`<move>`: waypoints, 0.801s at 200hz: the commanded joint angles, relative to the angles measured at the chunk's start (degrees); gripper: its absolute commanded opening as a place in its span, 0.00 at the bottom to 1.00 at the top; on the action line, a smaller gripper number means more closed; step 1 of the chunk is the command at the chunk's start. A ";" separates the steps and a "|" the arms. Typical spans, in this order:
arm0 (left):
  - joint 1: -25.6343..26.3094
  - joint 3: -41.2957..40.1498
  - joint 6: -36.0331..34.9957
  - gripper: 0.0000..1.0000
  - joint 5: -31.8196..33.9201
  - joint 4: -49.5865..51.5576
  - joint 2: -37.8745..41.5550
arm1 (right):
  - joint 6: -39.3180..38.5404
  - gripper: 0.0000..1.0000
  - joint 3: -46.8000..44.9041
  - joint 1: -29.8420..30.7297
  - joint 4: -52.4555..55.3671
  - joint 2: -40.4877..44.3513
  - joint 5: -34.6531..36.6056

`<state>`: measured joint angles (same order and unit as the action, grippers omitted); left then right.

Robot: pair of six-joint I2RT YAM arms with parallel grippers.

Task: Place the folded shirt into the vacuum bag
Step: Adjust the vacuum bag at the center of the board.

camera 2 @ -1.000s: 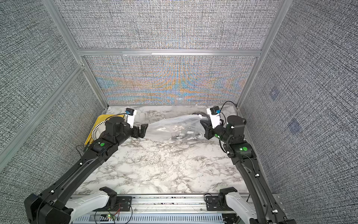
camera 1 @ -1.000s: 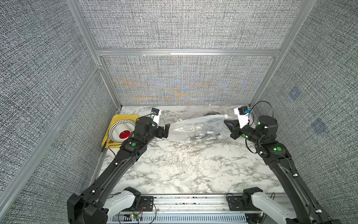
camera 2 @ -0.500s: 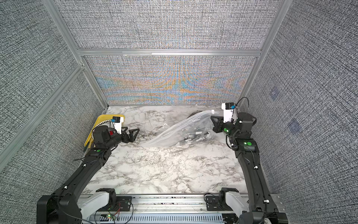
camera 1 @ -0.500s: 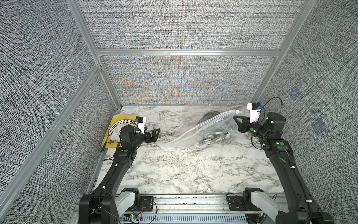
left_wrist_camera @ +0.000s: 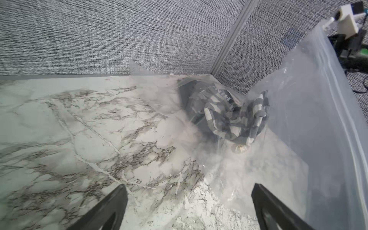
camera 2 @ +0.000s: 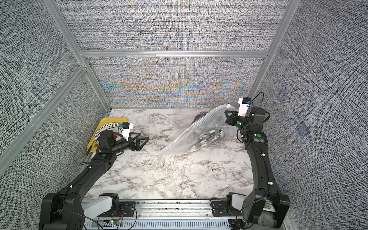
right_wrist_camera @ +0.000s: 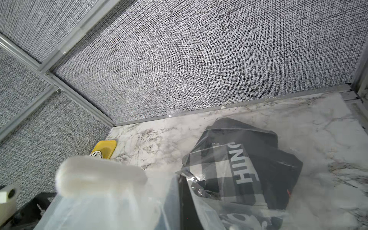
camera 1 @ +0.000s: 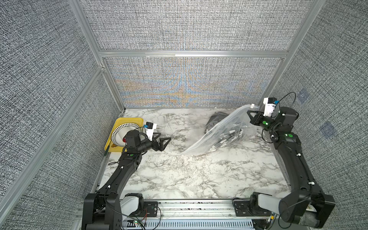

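Top views, read from the left: find the yellow tray (camera 1: 129, 119) by the left wall, with a white round plate and a cup on it. Just right of that, note the left gripper (camera 1: 164, 139), spread wide, holding nothing, well above the marble table (camera 1: 179, 179) and well apart from the plastic. Confirm in the left wrist view: fingers (left_wrist_camera: 116, 199) far apart, nothing held between.

Further right, see the vacuum bag (camera 1: 211, 143) slanting up from the table toward the far right, one low corner resting on the marble, the top corner by the small white clip (camera 1: 253, 106) raised. Look through the plastic for the shirt (left_wrist_camera: 235, 119): dark, with grey checks and white lettering, bunched low at the far right rather than neatly folded. Appears to be inside, though cannot be confirmed for all of it. At the far right, note the right gripper (camera 1: 251, 115), clamped on the bag's zip edge beside the clip.

Likely troubles from here:
- Thin, slick film pinched at one corner only, so could slide out of the jaws under the shirt's weight.
- Nothing supporting the left side, so could sag or tip there and let the bunched cloth spill back out.
- Loose cloth could also lie across the zip line and block sealing.
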<state>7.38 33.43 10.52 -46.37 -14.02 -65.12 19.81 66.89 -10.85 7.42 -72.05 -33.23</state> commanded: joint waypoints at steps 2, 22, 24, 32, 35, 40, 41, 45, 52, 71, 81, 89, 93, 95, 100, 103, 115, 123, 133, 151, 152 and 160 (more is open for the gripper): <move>7.04 -1.53 -0.61 1.00 2.59 -2.60 0.48 | 2.69 0.00 3.02 -0.15 -4.41 -3.13 1.07; 14.04 -2.11 -2.16 1.00 8.89 1.61 2.43 | 2.95 0.00 5.70 -0.58 -3.38 -5.99 0.68; 14.48 -2.22 -2.39 1.00 9.84 2.22 2.96 | 2.97 0.00 5.88 -0.60 -3.38 -6.19 0.57; 15.79 -3.37 -2.63 1.00 12.55 3.53 5.58 | 3.04 0.00 6.54 -0.66 -3.45 -6.92 0.47; 15.96 -3.96 -2.44 1.00 12.86 3.51 6.41 | 3.10 0.00 6.76 -0.66 -3.57 -7.17 0.33; 16.05 -4.87 -1.82 1.00 13.32 3.39 8.71 | 3.17 0.00 7.04 -0.66 -3.70 -7.60 0.08; 16.11 -5.04 -1.69 1.00 13.50 3.39 9.14 | 3.19 0.00 7.07 -0.66 -3.72 -7.63 0.05; 16.22 -5.62 -1.25 1.00 14.07 3.39 10.72 | 3.21 0.00 7.30 -0.65 -3.81 -7.96 -0.21; 16.43 -6.56 -0.53 1.00 14.39 3.38 13.29 | 3.28 0.00 7.73 -0.66 -3.73 -8.51 -0.47; 18.97 -7.80 -0.10 1.00 15.36 3.91 16.58 | 3.48 0.00 8.12 -0.65 -3.82 -9.41 -1.10; 20.58 -7.68 -0.16 1.00 15.09 3.91 15.80 | 3.40 0.00 8.04 -0.65 -3.86 -9.42 -1.14; 21.90 -7.27 -0.50 1.00 14.35 4.14 14.03 | 3.35 0.00 7.75 -0.67 -3.90 -9.23 -1.07; 22.59 -6.97 -0.64 0.99 13.78 4.19 13.08 | 3.35 0.00 7.60 -0.74 -3.99 -9.14 -1.00; 22.99 -6.80 -0.71 0.99 13.57 4.20 12.63 | 3.31 0.00 7.52 -0.75 -3.99 -9.09 -0.97; 24.13 -6.39 -0.84 0.99 13.13 4.26 11.33 | 3.26 0.00 7.38 -0.75 -3.99 -8.98 -0.89; 24.82 -6.06 -1.13 0.98 13.05 4.50 10.65 | 3.22 0.00 7.31 -0.75 -3.97 -8.98 -0.85; 27.74 -4.45 -2.53 0.97 14.55 6.61 8.13 | 3.21 0.00 7.05 -0.75 -4.08 -8.72 -0.87; 29.55 -3.73 -3.00 0.97 15.66 6.94 6.69 | 3.28 0.00 6.88 -0.82 -4.16 -8.63 -0.89; 31.45 -3.00 -3.06 0.97 16.70 6.15 5.12 | 3.35 0.00 6.69 -0.76 -4.29 -8.53 -1.02; 34.55 -1.87 -3.30 0.96 20.51 3.32 2.35 | 3.55 0.00 6.22 -0.88 -4.52 -8.17 -1.13; 34.64 -1.83 -3.35 0.96 20.87 3.18 2.14 | 3.56 0.00 6.23 -0.90 -4.52 -8.18 -1.13; 34.98 -0.84 -3.57 0.92 22.44 2.29 0.45 | 3.57 0.00 6.06 -0.85 -4.52 -7.95 -1.18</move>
<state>40.62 30.76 8.69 -29.30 -7.99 -61.60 23.16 73.19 -11.64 6.09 -80.66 -33.91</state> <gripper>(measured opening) 0.959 0.050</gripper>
